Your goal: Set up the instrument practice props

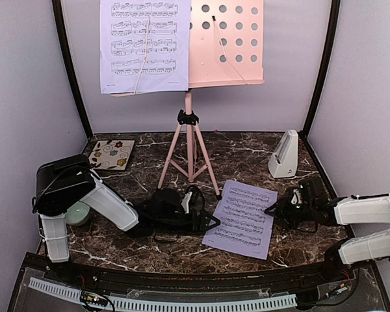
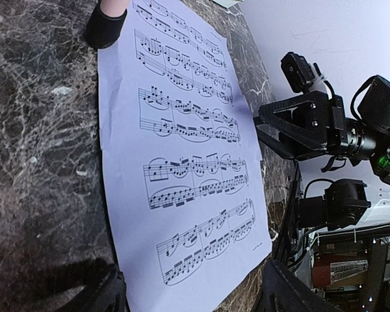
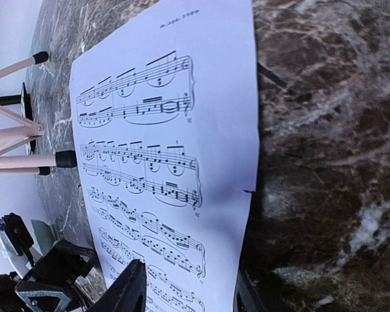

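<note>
The pink perforated music stand stands on tripod legs at the back, with one sheet-music page on its left half. The second page lies flat on the marble table. The white-grey metronome stands at the back right. My left gripper is low at the page's left edge, open; in the left wrist view the page lies between its spread fingers. My right gripper is low at the page's right edge, open; in the right wrist view its fingers straddle the page edge.
A floral coaster lies at the back left. A pale green bowl sits half hidden behind my left arm. Stand feet rest close to the page's far side. Walls enclose the table on three sides.
</note>
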{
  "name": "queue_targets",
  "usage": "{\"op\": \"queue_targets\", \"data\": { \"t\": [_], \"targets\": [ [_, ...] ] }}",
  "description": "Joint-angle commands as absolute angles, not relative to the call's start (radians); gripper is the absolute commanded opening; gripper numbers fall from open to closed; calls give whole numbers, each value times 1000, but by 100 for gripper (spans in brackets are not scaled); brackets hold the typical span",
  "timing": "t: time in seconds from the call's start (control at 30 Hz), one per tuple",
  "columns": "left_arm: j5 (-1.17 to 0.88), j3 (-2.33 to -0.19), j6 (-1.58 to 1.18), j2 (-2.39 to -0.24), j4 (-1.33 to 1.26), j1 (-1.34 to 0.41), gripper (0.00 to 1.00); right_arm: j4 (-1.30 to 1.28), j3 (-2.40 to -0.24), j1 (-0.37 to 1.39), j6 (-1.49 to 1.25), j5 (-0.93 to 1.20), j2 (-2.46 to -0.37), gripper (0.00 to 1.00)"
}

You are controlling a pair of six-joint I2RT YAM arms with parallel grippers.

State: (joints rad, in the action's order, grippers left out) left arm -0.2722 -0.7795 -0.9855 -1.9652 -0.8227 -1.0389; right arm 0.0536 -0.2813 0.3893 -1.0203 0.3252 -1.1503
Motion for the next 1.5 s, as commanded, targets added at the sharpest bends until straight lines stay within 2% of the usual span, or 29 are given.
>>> {"op": "queue_targets", "data": {
  "t": [0.0,0.17,0.33,0.43,0.57,0.7,0.93,1.03,1.1,1.23,1.47],
  "targets": [
    [-271,-788,-990,-1982,-811,-1042,75,169,-258,397,-1040,360,-1175,42],
    [-273,-789,-992,-1989,-820,-1040,74,225,-238,397,-1057,351,-1133,30],
    [-278,-790,-991,-1995,-828,-1038,74,219,-241,397,-1024,308,-1181,32],
    [-283,-786,-990,-1993,-844,-1034,75,200,-264,396,-974,288,-1230,28],
    [-280,-756,-970,-1968,-893,-1034,79,146,-306,396,-890,326,-1230,0],
    [-255,-713,-928,-1912,-905,-1034,82,63,-340,397,-803,359,-1125,0],
    [-209,-647,-802,-1790,-877,-1034,85,-77,-378,399,-613,459,-821,0],
    [-187,-636,-727,-1727,-840,-1034,85,-141,-404,401,-536,504,-712,4],
    [-183,-631,-670,-1690,-825,-1035,85,-173,-417,402,-497,559,-667,0],
    [-194,-602,-559,-1619,-823,-1035,86,-177,-436,404,-451,734,-600,0],
    [-263,-483,-485,-1545,-1002,-1035,87,-83,-456,422,-458,923,-531,0]
  ]
}}
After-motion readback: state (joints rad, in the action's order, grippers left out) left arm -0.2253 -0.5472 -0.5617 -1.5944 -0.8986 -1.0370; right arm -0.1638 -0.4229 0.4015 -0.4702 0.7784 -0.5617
